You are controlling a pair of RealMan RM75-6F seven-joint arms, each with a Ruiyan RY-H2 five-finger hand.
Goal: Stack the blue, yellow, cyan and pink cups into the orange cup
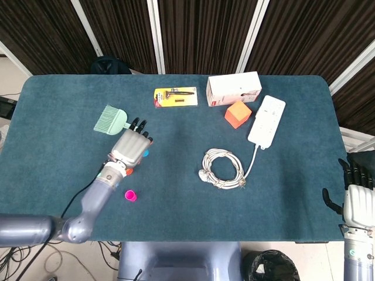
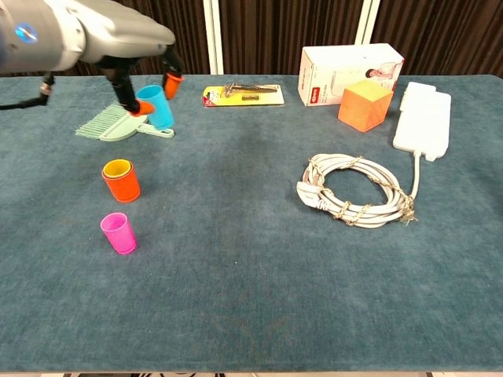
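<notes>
One cyan cup point(image 2: 157, 106) we hold pinched in our left hand point(image 2: 118, 39), raised above the orange cup point(image 2: 122, 181), which sits below, nearer us; right hand point(image 1: 357, 202) idle, fingers apart.

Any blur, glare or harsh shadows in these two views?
Head view: even light, sharp, no glare on the table. Chest view: left robot hand slightly soft around the cyan cup; orange cup and pink cup cast only faint shadows.
</notes>
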